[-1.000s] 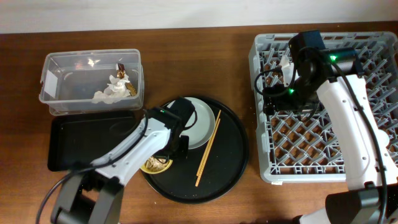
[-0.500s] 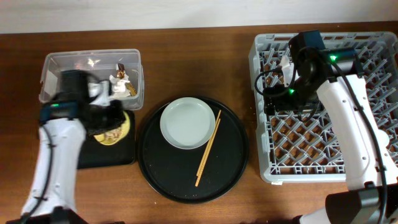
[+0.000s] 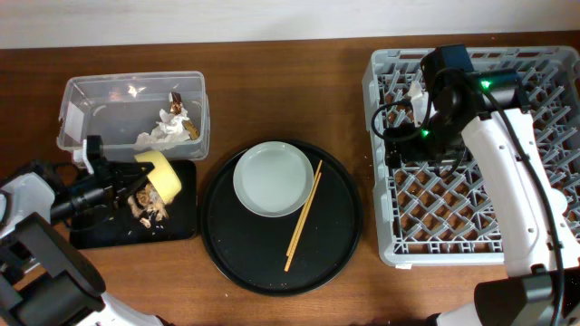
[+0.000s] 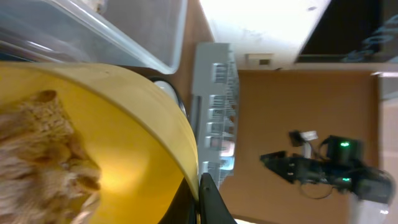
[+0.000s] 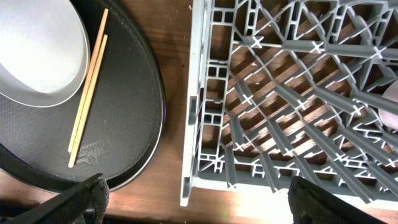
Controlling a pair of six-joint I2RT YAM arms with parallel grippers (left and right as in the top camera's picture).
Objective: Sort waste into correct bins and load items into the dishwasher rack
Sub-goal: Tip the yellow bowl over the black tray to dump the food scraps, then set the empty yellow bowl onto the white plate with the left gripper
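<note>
My left gripper (image 3: 134,181) is shut on the rim of the small yellow bowl (image 3: 161,172) and holds it tipped over the shallow black tray (image 3: 95,234). Brownish food scraps (image 3: 147,206) lie on that tray. In the left wrist view the gripper (image 4: 198,190) pinches the bowl's edge (image 4: 137,118), with scraps (image 4: 37,149) still inside. The clear tub (image 3: 91,113) holds white tissues (image 3: 161,133) and a brown wrapper (image 3: 181,110). The grey-green plate (image 3: 274,178) and chopsticks (image 3: 303,215) lie on the round black tray (image 3: 340,244). My right gripper (image 5: 199,205) is open and empty above the rack's left edge (image 5: 193,124).
The grey dishwasher rack (image 3: 471,222) fills the right side. A pale pinkish object (image 5: 392,102) shows at the right edge of the right wrist view, inside the rack. Bare wood lies between the round tray and the rack (image 3: 367,208).
My left arm has carried the yellow bowl from the round tray to the black tray and tipped it; scraps now lie on the tray. The right arm has not moved.
</note>
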